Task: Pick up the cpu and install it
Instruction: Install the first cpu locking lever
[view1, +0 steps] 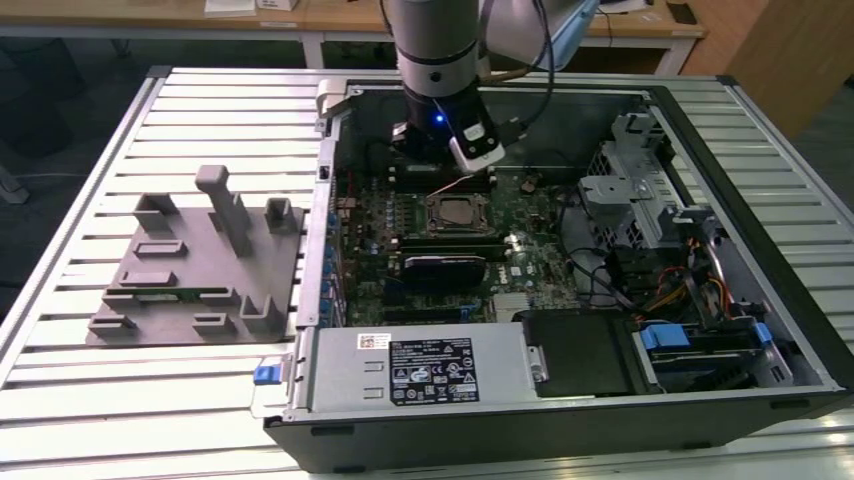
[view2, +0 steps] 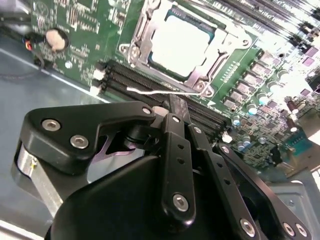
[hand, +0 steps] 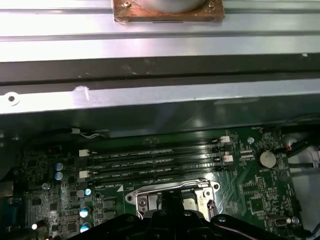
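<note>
- The cpu (view2: 181, 44) lies in the motherboard socket (view2: 145, 42), its pale lid facing up and looking level inside the metal frame. By the look of it, the placing is done.
- The gripper (view2: 176, 107) hangs just off the socket, at 12 o'clock from it in the exterior view. Its jaws look drawn together with nothing between them.
- To do this step well, I judge any motion should be straight up and down. A sideways drag could shift the chip or scrape the frame.
- A thin metal latch lever runs right by the jaw tips and could snag. The memory slots (view2: 125, 79) lie beneath them.
- In the exterior view, a power supply (view1: 414, 370) sits at 6 o'clock and cables (view1: 667, 290) at 3 o'clock. A grey fixture (view1: 187, 260) rests at 9 o'clock on the surface (view1: 80, 400).
</note>
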